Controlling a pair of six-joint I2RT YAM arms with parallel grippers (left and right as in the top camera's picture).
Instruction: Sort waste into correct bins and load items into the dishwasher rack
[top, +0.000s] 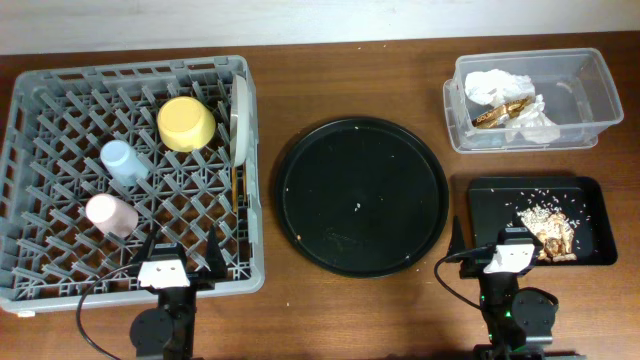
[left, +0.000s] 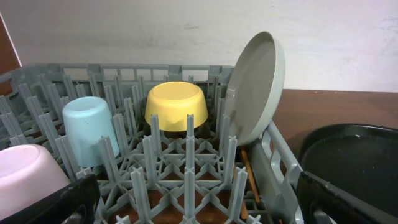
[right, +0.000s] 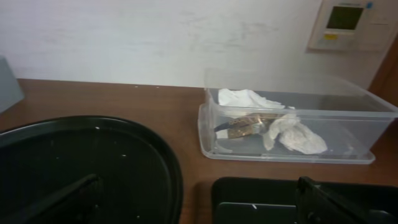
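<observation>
Left gripper (top: 184, 248) and right gripper (top: 512, 238) are wide open, nothing held. Rack (top: 40, 200) sits left of round tray (top: 360, 195) — blue cup (top: 122, 160), pink cup (top: 110, 213), bowl (top: 186, 123), plate (top: 240, 115), chopsticks (top: 236, 190) inside. Far right of it: tub (top: 600, 90) w/ napkins (top: 495, 85), wrapper (top: 500, 112). Near right — flat tray (top: 490, 210) w/ scraps (top: 550, 225).

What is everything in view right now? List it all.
dishwasher rack: one, grey, left side
yellow bowl: one, yellow, in rack
blue cup: one, pale blue, in rack
pink cup: one, pink, in rack
plate: one, pale, upright, rack's right side
chopsticks: count unclear, wooden, beside plate
round tray: one, black, centre
tub: one, clear, far right
napkins: two, white, in tub
wrapper: one, gold-brown, in tub
flat tray: one, black, near right
food scraps: pile, beige-brown, flat tray
left gripper: one, black, open, at rack's near edge
right gripper: one, black, open, near flat tray
</observation>
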